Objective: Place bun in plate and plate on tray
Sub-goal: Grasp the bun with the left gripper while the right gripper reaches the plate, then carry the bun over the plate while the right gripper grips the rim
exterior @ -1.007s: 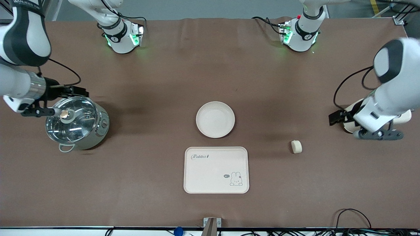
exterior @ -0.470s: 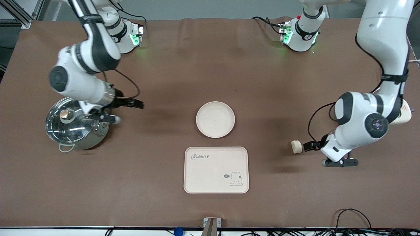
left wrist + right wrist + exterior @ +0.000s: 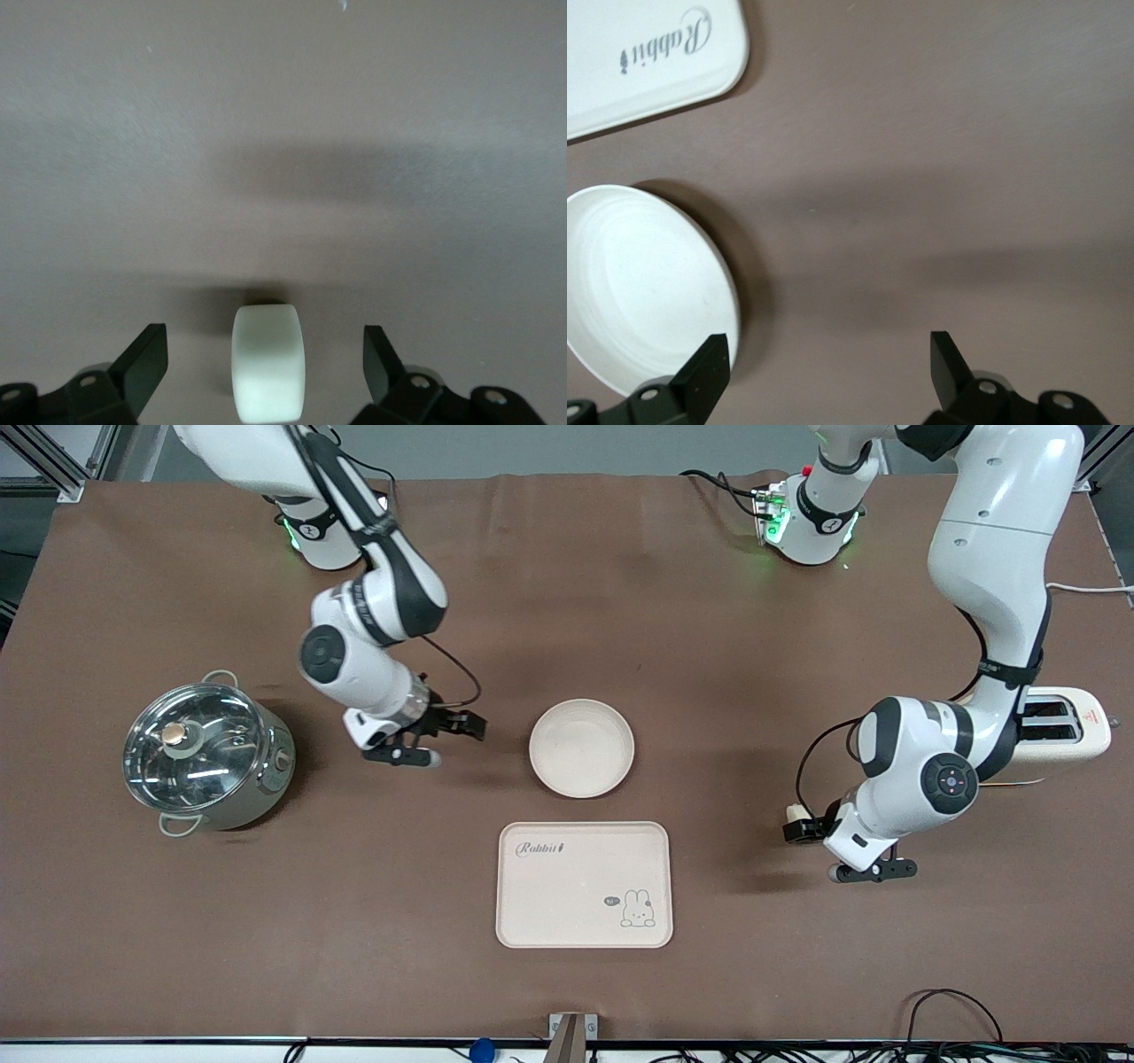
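Note:
The bun lies on the brown table between the open fingers of my left gripper, with a gap on each side. In the front view my left gripper covers most of the bun. The round plate sits mid-table, empty. The Rabbit tray lies nearer the camera than the plate, also empty. My right gripper is open and empty, beside the plate toward the right arm's end. The right wrist view shows my right gripper, the plate and a corner of the tray.
A steel pot with a glass lid stands toward the right arm's end of the table. A cream toaster stands toward the left arm's end, beside the left arm's elbow.
Both arms swung in toward the middle. My left gripper went from beside the toaster to around the bun. My right gripper went from over the pot lid to beside the plate.

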Available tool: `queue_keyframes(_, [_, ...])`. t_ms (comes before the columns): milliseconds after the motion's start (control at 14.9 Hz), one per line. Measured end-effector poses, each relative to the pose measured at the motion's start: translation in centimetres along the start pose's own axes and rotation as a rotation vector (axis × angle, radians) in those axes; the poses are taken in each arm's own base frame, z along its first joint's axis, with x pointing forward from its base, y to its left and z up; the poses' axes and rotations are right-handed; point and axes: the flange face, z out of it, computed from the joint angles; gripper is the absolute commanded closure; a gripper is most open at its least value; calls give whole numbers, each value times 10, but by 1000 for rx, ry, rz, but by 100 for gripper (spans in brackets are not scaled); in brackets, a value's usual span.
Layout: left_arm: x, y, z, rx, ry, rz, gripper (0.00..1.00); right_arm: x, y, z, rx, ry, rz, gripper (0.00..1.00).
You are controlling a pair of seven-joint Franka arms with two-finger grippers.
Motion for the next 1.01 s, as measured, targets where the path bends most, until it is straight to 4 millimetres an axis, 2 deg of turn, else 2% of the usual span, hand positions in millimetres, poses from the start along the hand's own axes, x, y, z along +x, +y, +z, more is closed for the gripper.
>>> queue_keyframes(134, [-2, -1, 16, 1, -19, -2, 36, -12, -19, 22, 1, 9, 29, 0])
queue_keyframes(336, [-4, -2, 25, 2, -33, -2, 56, -20, -36, 41, 7, 24, 66, 0])
queue_keyframes(537, [-7, 6, 27, -2, -38, -16, 65, -26, -46, 61, 22, 63, 89, 1])
queue_keyframes(671, [-14, 25, 29, -9, -46, -74, 67, -28, -51, 69, 24, 67, 96, 3])
queue_keyframes(1007, [-44, 110, 28, -4, -72, -221, 66, -27, -52, 73, 20, 65, 99, 11])
